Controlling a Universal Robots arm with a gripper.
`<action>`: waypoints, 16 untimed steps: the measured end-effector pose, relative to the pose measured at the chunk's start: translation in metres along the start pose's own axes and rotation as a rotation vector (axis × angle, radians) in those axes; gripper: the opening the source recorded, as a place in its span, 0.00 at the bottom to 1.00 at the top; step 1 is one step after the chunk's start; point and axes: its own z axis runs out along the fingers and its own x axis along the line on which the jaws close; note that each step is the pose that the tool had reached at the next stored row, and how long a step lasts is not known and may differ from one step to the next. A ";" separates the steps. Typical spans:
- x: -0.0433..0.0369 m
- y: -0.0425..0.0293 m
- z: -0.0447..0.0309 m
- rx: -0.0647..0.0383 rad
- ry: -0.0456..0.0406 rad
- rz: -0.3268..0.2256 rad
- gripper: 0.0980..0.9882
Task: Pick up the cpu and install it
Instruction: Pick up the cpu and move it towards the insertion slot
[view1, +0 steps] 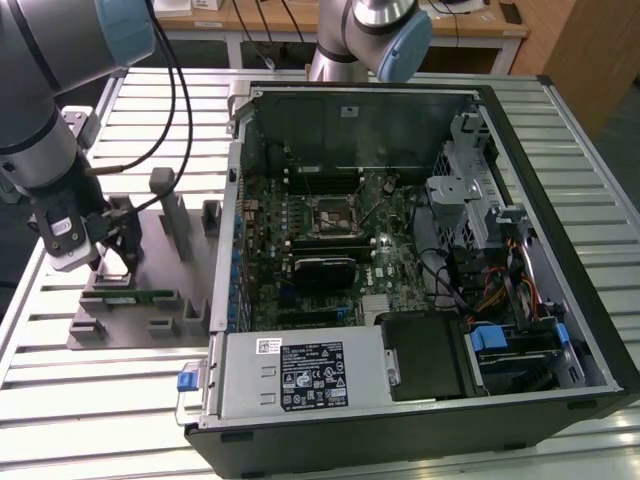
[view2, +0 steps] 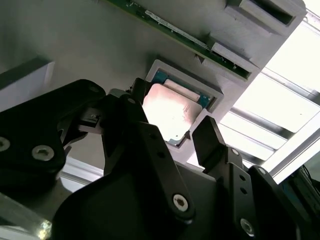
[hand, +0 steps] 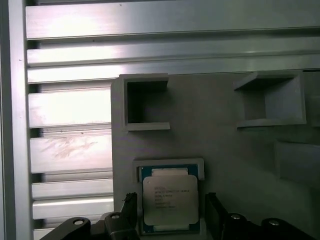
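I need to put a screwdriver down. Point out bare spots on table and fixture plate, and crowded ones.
Free: slatted table at the exterior view's lower left, beside the fixture plate; plate surface between the cpu and two empty pockets. Crowded: around the claw and inside the case.

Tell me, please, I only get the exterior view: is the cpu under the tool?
Observer: Yes. In the first wrist view the cpu lies flat in a pocket of the grey tray, with the tool over it.
Operator: Is it grabbed?
Observer: It doesn't look so. The fingers stand apart, one at each side, and the cpu sits in its pocket.
Operator: Which way up?
Observer: Silver lid up.
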 end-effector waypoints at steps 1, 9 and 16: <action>0.0001 0.0003 0.0010 0.000 -0.0001 0.000 0.62; 0.0006 0.0056 0.0051 0.000 -0.0001 0.000 0.62; 0.0029 0.0055 0.0054 0.001 -0.0003 0.000 0.62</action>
